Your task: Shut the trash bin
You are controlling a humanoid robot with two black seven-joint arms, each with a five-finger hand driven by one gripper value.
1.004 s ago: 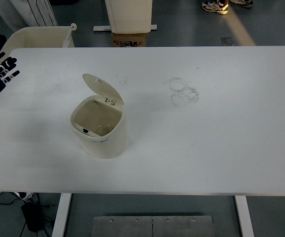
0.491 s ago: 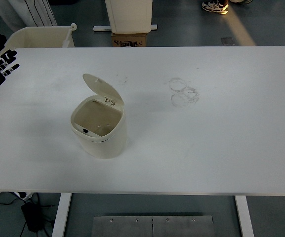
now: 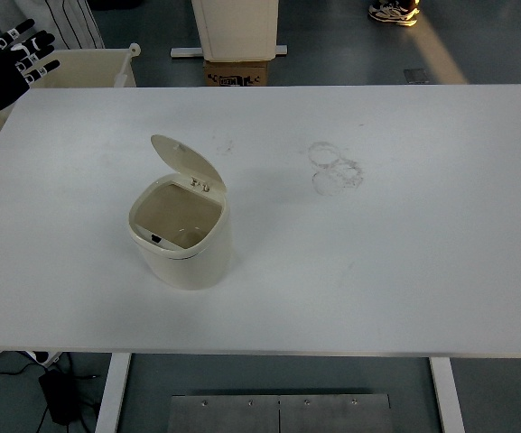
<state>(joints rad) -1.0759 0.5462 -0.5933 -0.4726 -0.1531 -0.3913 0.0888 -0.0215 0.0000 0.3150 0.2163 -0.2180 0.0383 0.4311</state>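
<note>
Head view, only cam I've got: the trash bin [image 3: 181, 236] stands upright on the white table [image 3: 404, 262], left of centre, approx 9 o'clock from table middle and well clear of every edge. Its flip lid [image 3: 188, 162] is up, hinged on the far rim at approx 1 o'clock and tilted back, so the mouth faces my cam and I look straight into the beige inside, w/ a small dark latch slot on the near rim at approx 7 o'clock. Bin is cream plastic, smooth and matte, rounded-square body; lid is a thin oval shell. Task not done yet, lid needs pushing fwd and down till it seats. My left hand [image 3: 12, 63] is at the 10 o'clock corner of the pic, past the table's far-left corner, well apart from the bin; fingers spread, holding nothing. Black glove w/ white patches on the finger segments. It's still moving up there, rising. Right hand not visible anywhere. Faint ring-shaped scuff marks [image 3: 335, 168] on the tabletop at approx 1 o'clock from centre, looks like residue, no obstacle. Beyond the far edge: a cream tub [image 3: 79, 68] by the left hand and a cardboard box [image 3: 237, 72] on the grey floor.
</note>
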